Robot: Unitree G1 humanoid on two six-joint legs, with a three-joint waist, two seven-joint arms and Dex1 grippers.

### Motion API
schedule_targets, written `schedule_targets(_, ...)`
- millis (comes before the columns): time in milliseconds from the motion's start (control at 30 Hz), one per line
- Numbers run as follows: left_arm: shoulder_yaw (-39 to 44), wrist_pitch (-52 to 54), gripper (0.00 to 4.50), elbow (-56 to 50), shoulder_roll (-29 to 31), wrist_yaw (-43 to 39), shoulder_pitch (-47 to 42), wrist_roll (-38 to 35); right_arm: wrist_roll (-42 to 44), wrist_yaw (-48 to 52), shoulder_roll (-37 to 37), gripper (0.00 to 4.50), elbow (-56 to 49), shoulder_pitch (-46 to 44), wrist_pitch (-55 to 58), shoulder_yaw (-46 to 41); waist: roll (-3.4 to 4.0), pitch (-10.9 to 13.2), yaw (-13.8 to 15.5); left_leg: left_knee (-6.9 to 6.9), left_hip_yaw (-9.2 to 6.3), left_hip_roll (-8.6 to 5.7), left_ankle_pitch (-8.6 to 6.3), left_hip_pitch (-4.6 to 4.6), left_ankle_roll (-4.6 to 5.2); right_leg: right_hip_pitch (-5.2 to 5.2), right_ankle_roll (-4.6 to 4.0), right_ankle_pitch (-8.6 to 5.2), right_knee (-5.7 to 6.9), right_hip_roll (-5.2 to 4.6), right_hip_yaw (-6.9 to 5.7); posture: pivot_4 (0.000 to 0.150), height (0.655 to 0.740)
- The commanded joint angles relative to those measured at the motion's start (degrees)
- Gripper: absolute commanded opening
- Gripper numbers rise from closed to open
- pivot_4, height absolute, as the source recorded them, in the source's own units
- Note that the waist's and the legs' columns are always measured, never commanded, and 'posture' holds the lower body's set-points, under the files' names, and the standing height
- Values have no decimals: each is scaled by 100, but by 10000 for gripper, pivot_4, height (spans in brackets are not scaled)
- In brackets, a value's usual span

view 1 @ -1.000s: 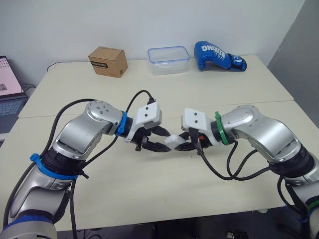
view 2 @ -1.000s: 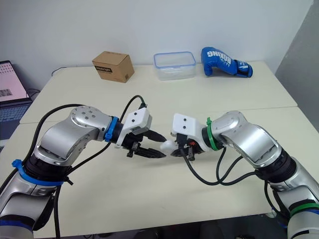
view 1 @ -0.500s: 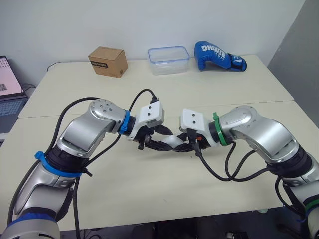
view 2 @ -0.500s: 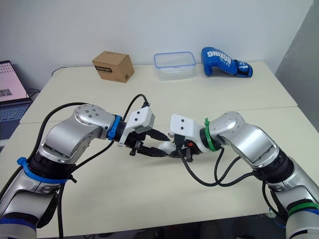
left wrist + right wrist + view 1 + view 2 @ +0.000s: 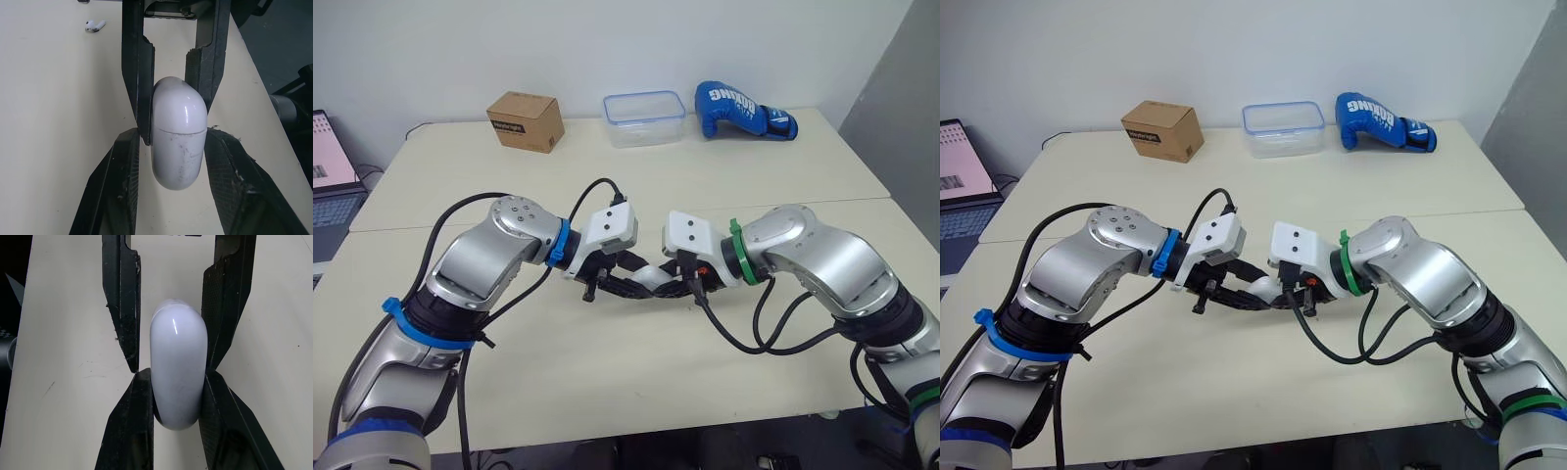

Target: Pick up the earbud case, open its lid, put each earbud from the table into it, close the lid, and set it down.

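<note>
The white earbud case [image 5: 648, 277] hangs just above the table [image 5: 636, 372] at its middle, lid down along its seam. My right gripper [image 5: 176, 374] is shut on it, one finger pressing each side. My left gripper [image 5: 173, 134] faces the right one and stands open, its fingers [image 5: 122, 166] straddling the case's other end with a small gap on at least one side. In the head views the two grippers meet tip to tip, left gripper [image 5: 631, 281], right gripper [image 5: 672, 284]. One white earbud [image 5: 95, 25] lies on the table beyond the case.
Along the far edge stand a cardboard box [image 5: 525, 120], a clear plastic container [image 5: 644, 117] and a blue boxing glove [image 5: 742, 110]. A laptop [image 5: 331, 162] sits off the table's left side. Black cables loop from both wrists.
My left gripper has moved right, from a gap short of the case to straddling it. The right gripper has kept its hold and shifted slightly left.
</note>
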Motion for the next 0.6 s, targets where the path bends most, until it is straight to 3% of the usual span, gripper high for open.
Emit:
schedule_targets(33, 26, -48, 15740, -122, -28, 23, -73, 17, -23, -69, 41, 8122, -90, -189, -25, -165, 0, 0, -1, 0, 0, 0, 0, 0, 0, 0, 0, 0, 0, 0, 0, 1500, 7307)
schedule_targets(300, -54, -257, 15740, -26, -46, 134, -52, 306, -28, -53, 59, 8122, -103, -195, -13, -149, 0, 0, 0, 0, 0, 0, 0, 0, 0, 0, 0, 0, 0, 0, 0, 1500, 7307)
schedule_targets(533, 16, -263, 37880, 12, -49, 262, -84, 399, -68, -49, 37, 8122, -107, -155, -10, -111, 0, 0, 0, 1, 0, 0, 0, 0, 0, 0, 0, 0, 1, 0, 0, 1500, 7307)
schedule_targets(600, 60, -203, 37880, -15, -21, 221, -102, 342, -100, -44, 10, 8122, -82, -146, -24, -84, 0, 0, 0, 1, 0, 0, 0, 0, 0, 0, 0, 0, 1, 0, 0, 1500, 7307)
